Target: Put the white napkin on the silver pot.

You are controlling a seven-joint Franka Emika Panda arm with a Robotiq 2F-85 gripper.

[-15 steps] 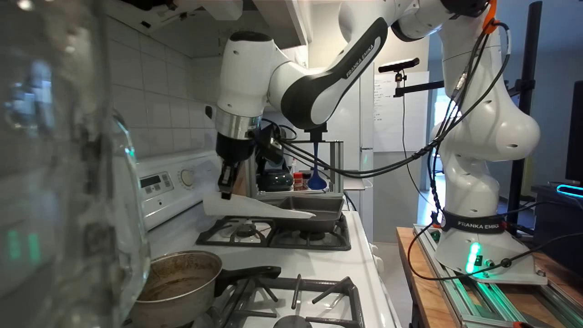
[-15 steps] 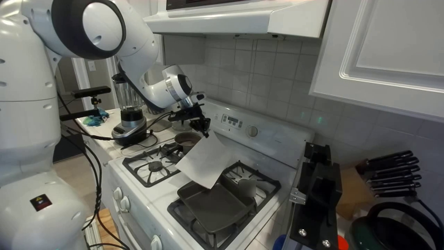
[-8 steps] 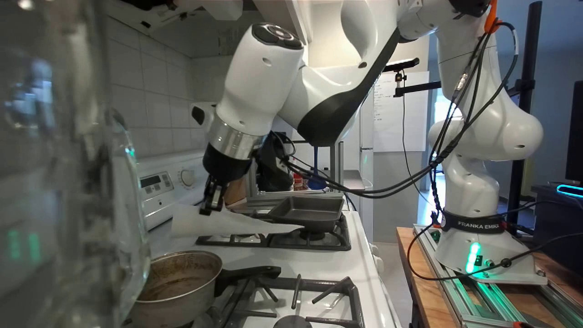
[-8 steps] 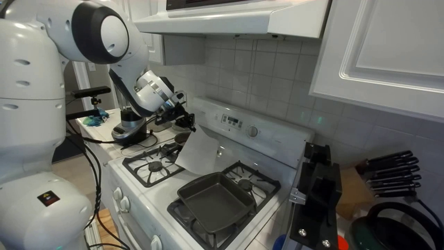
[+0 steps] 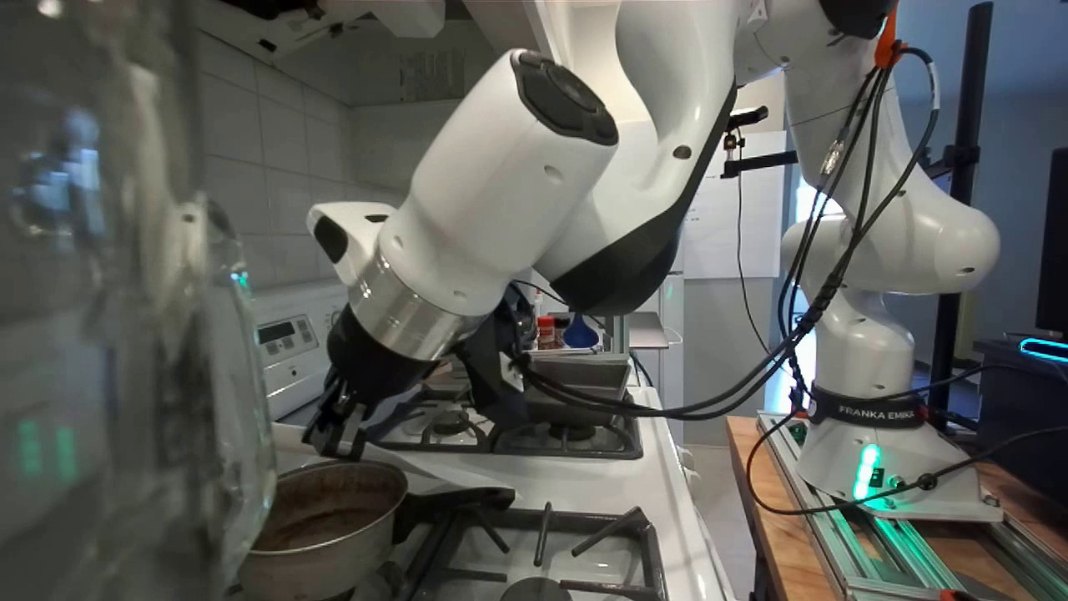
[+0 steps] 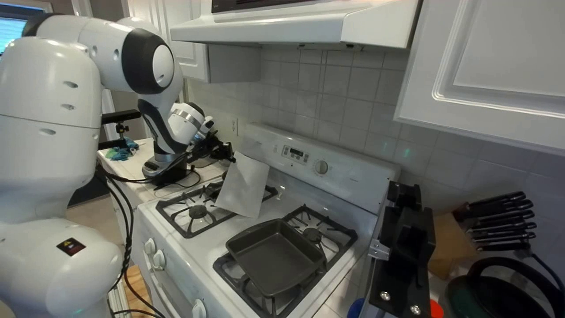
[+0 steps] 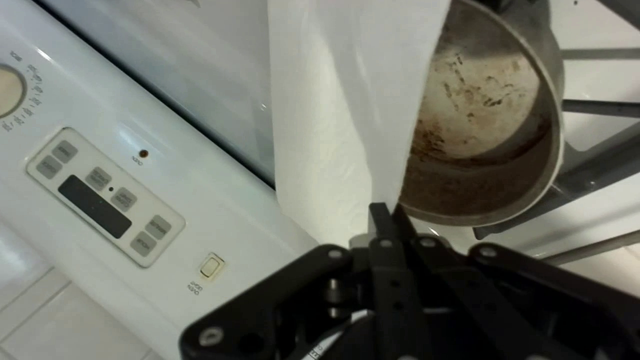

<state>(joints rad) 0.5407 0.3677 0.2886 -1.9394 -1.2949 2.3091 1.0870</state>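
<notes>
My gripper (image 5: 334, 451) is shut on the white napkin (image 6: 243, 185) near one edge. In the wrist view, the fingertips (image 7: 387, 207) pinch the napkin (image 7: 325, 125), which hangs creased away from them. The silver pot (image 5: 317, 572) stands on the stove with its dark handle (image 5: 459, 499) pointing toward the front. In an exterior view my fingertips are level with the pot's far rim, just behind it. The wrist view shows the napkin beside the pot (image 7: 470, 192), covering part of its view. In an exterior view (image 6: 233, 158) the napkin hides most of the pot.
A dark square pan (image 6: 276, 258) sits on the other burners. A big blurred glass vessel (image 5: 108, 334) stands close to the pot. The stove's control panel (image 7: 100, 200) rises behind. A range hood (image 6: 265, 26) hangs above. A burner grate (image 5: 542, 576) lies beside the pot.
My gripper has moved down and toward the pot, tilting, with the napkin in it. The napkin has left the area over the square pan. The pot has not moved.
</notes>
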